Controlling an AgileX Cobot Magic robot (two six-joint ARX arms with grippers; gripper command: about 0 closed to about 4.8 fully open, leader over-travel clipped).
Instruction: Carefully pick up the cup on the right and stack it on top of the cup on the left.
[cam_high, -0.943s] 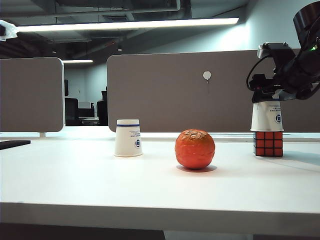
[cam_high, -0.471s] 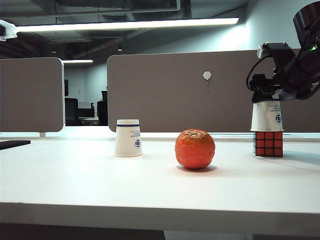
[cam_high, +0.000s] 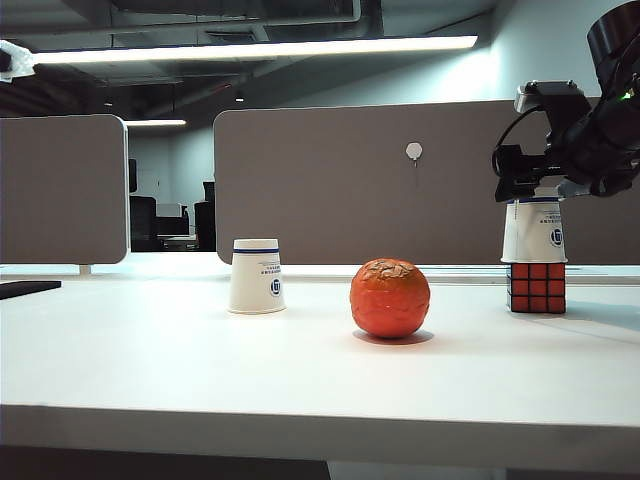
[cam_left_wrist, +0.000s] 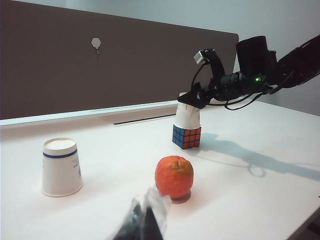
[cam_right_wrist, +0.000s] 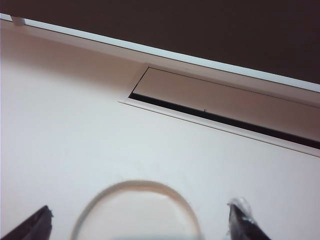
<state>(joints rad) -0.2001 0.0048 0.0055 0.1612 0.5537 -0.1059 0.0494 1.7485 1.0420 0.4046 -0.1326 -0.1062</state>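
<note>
The right cup (cam_high: 533, 232) is white paper with a blue band and stands upside down on a Rubik's cube (cam_high: 537, 288). My right gripper (cam_high: 533, 190) hovers at the cup's top, open. In the right wrist view the cup (cam_right_wrist: 135, 215) sits between the two fingertips (cam_right_wrist: 244, 220), with a gap on each side. The left cup (cam_high: 257, 276) stands upside down on the table, far from both grippers. In the left wrist view my left gripper (cam_left_wrist: 145, 222) looks shut and empty, and hangs well short of the left cup (cam_left_wrist: 61, 167).
An orange (cam_high: 390, 298) lies on the white table (cam_high: 200, 370) between the two cups. Grey divider panels (cam_high: 350, 180) stand behind. A cable slot (cam_right_wrist: 225, 112) runs along the table's far edge behind the cube.
The right gripper's jaws have spread wider and now sit slightly higher, uncovering the blue band at the cup's top. The cup has stayed on the cube. The left arm is still.
</note>
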